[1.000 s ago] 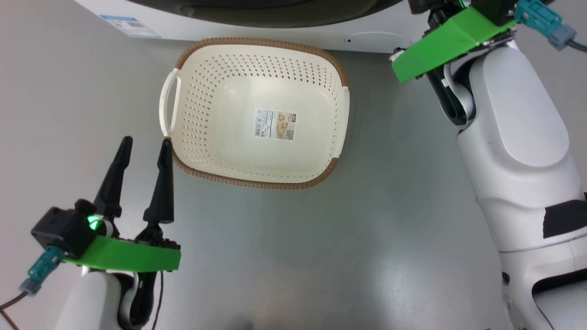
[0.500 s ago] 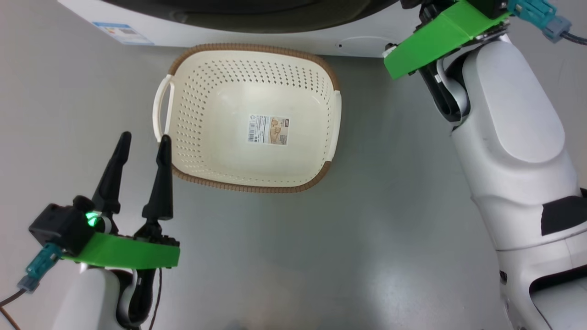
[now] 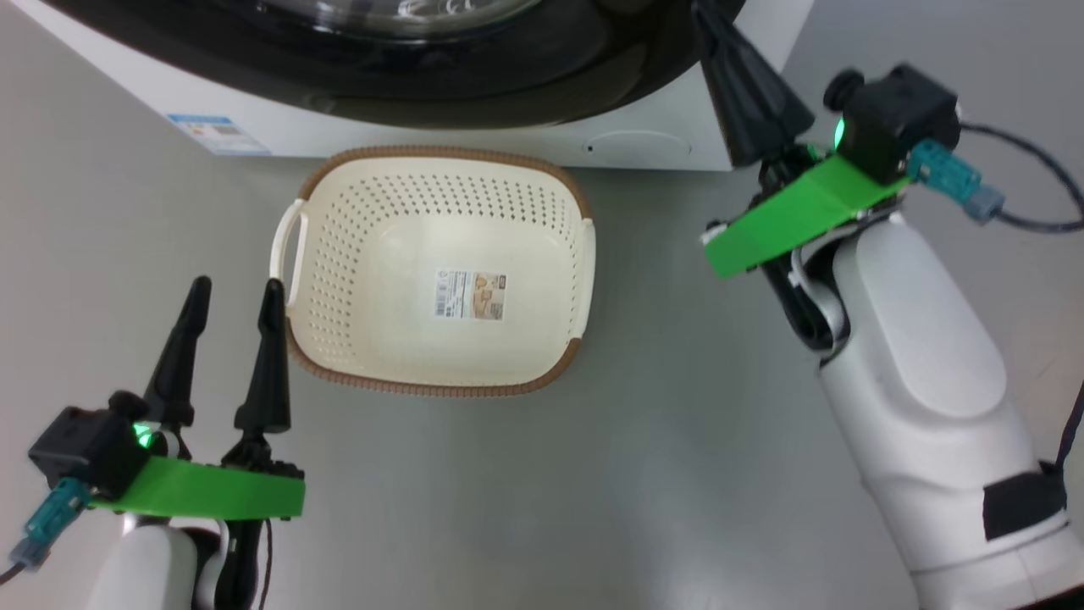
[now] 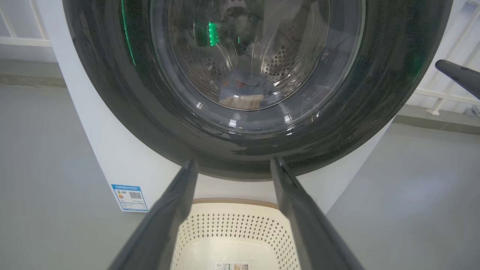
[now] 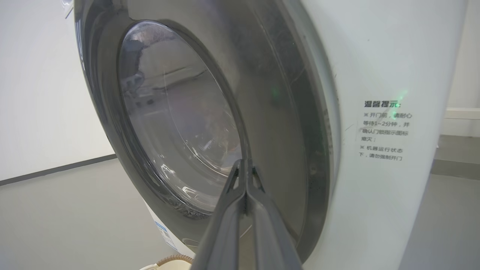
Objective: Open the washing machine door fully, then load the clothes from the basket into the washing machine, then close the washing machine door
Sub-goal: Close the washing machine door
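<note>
- At the top of the head view, the washing machine door (image 3: 406,76) spans the upper edge. Its glossy black ring faces down-frame toward me, with the white front of the washing machine (image 3: 508,140) just under it.
- My right gripper (image 3: 720,42) is at upper right of that frame. Its fingers are pressed together with nothing between them, running up along the door's right-hand edge.
- In the right wrist view the closed tip points at the black ring just beside the glass bowl. Touching or just off it: can't tell.
- The door reads flush with the white panel there, with only a thin seam. Latched or not: can't tell.
- My left gripper (image 3: 237,288) is at lower left, jaws wide and empty. It's just beside the left handle of the basket (image 3: 440,157) and well apart from the door.
- The basket is at centre frame directly below the door, empty, sticker on its floor showing.
- The clothes (image 4: 242,92) lie in the drum. The left wrist view shows them through the glass at centre frame, blue with a cream patch.
- Key relation: the door face lies straight ahead of the right fingertips, up-frame, and the right arm is far nearer than the left.
- My read is that loading is done and closing is the step in hand. Any push left should go square into the ring, not the glass.
- Risk: closed tips on glossy plastic may skate sideways.
</note>
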{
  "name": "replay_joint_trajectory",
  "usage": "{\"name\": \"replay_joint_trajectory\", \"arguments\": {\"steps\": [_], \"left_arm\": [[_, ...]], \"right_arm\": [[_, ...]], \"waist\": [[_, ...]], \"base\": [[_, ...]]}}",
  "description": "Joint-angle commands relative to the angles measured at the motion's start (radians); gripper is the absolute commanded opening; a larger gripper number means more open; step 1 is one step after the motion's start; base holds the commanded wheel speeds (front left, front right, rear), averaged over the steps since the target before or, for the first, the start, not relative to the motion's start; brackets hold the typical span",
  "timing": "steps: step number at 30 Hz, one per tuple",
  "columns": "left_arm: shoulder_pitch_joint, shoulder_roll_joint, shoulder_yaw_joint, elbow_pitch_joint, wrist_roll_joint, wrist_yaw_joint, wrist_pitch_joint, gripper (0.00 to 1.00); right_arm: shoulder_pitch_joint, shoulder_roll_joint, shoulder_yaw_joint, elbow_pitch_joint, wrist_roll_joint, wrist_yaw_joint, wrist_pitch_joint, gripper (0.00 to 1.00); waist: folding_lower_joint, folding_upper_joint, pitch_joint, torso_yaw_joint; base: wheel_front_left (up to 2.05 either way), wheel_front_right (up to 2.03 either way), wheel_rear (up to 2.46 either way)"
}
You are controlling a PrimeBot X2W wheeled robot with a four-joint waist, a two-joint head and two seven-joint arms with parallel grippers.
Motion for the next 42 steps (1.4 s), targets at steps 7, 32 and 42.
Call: {"name": "replay_joint_trajectory", "arguments": {"steps": [7, 32, 42], "left_arm": [[0.06, 0.028, 0.076, -0.007, 0.021, -0.003, -0.008, 1.0], [0.236, -0.001, 0.186, -0.025, 0.11, -0.003, -0.008, 1.0], [0.288, -0.014, 0.201, -0.029, 0.169, -0.003, -0.008, 1.0]], "right_arm": [[0.172, 0.033, 0.014, -0.07, 0.025, -0.006, -0.005, 0.0], [0.606, 0.033, -0.167, -0.211, 0.002, -0.006, -0.005, 1.0], [0.719, 0.033, -0.215, -0.25, 0.004, -0.006, -0.005, 1.0]], "waist": [[0.0, -0.0001, -0.096, -0.065], [0.0, -0.0001, -0.333, -0.179], [0.0, -0.0001, -0.395, -0.205]], "base": [[0.0, 0.0, 0.0], [0.0, 0.0, 0.0], [0.0, 0.0, 0.0]]}}
